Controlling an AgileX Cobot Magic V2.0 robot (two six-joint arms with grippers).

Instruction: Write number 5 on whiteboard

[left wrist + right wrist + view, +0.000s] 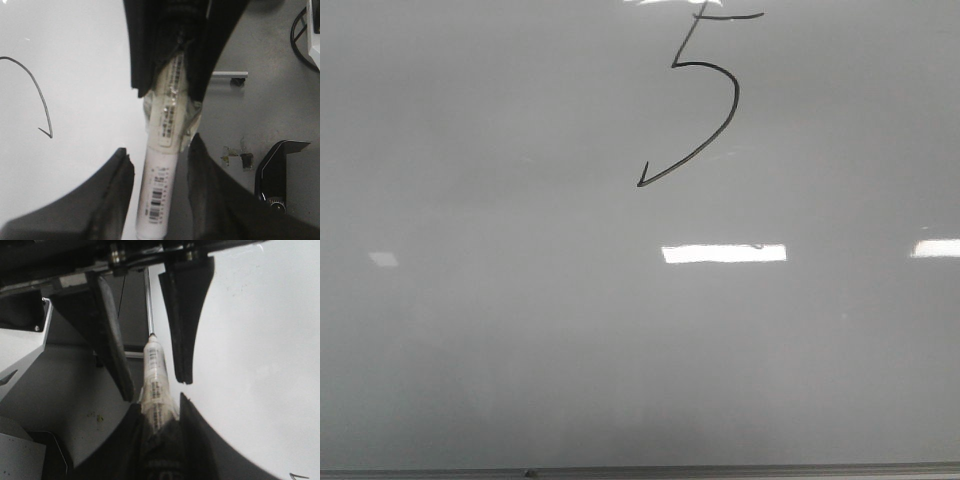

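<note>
The number 5 stands in thin black marker high on the whiteboard, right of centre; neither gripper shows in the front view. The 5's curved tail also shows in the left wrist view. A white marker with a barcode label runs between both grippers. My right gripper is shut on the marker's tape-wrapped barrel. My left gripper is open, its fingers standing on either side of the marker with a gap at one side. Both hover at the whiteboard's near edge.
The board's thin grey frame runs along the near edge. Beyond the board's near edge lies grey floor with a black object and a metal bracket. A pale casing sits beside the right arm.
</note>
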